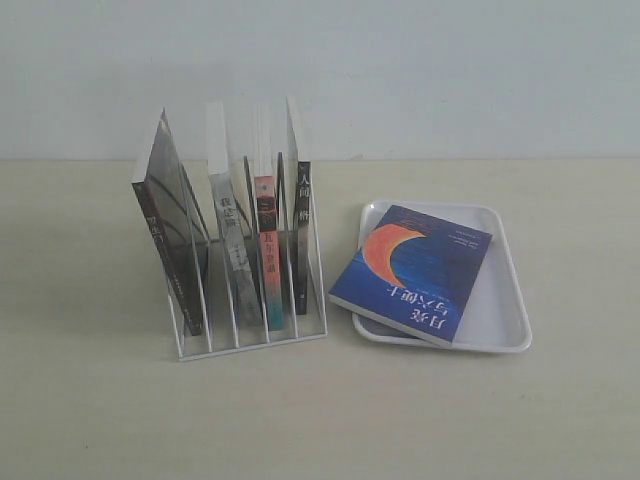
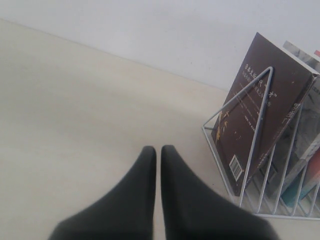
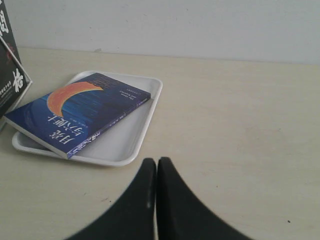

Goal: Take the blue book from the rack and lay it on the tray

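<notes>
The blue book (image 1: 412, 272) with its orange crescent lies face up on the white tray (image 1: 495, 300), askew, one corner overhanging the tray's left rim toward the rack. The right wrist view shows the same blue book (image 3: 75, 110) on the tray (image 3: 135, 135). The white wire rack (image 1: 250, 335) stands to the left and holds several upright books. My left gripper (image 2: 157, 150) is shut and empty over bare table beside the rack (image 2: 250, 165). My right gripper (image 3: 156, 162) is shut and empty, apart from the tray. Neither arm appears in the exterior view.
In the rack stand a brown-covered book (image 1: 165, 235), a grey-spined one (image 1: 232, 240), a red-and-teal-spined one (image 1: 267, 255) and a black-spined one (image 1: 302, 225). A pale wall (image 1: 400, 60) backs the beige table (image 1: 420, 410).
</notes>
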`<state>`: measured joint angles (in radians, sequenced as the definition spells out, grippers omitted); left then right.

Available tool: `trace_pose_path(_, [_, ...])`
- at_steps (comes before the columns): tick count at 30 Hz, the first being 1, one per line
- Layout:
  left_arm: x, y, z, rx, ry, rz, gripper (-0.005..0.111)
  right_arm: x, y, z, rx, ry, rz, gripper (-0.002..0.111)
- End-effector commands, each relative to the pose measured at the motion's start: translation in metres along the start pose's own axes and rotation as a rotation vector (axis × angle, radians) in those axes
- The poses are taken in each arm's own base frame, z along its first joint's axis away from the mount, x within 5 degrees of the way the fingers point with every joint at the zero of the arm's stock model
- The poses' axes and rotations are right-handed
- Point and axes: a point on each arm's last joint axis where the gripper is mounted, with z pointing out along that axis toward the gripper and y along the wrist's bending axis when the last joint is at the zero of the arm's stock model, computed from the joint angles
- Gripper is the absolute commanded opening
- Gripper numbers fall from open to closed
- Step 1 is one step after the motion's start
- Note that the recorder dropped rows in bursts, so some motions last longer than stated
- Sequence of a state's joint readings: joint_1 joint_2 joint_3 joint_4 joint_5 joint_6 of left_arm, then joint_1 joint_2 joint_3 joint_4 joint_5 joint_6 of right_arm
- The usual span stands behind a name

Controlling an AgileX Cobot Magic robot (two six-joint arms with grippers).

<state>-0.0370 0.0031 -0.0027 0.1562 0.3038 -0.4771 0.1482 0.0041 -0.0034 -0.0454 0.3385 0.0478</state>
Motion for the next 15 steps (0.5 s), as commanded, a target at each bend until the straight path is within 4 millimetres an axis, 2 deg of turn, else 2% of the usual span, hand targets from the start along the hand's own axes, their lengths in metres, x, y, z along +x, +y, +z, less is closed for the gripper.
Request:
trace_pose_path(1, [-0.0002, -0.0002, 0.0000, 0.004, -0.011, 0.001, 0.004, 0.0000, 0.0012, 0.0000, -0.014, -0.011, 0.017, 0.000])
trace_pose_path(11, [-0.0002, -0.0002, 0.0000, 0.004, -0.011, 0.001, 0.004, 0.0002, 0.0009, 0.0001, -0.008, -0.009, -0.020, 0.000])
trace_pose_path(15, [-0.0002, -0.0002, 0.0000, 0.004, -0.011, 0.001, 0.004, 0.0002, -0.0056, -0.0003, 0.110, -0.008, -0.004, 0.000])
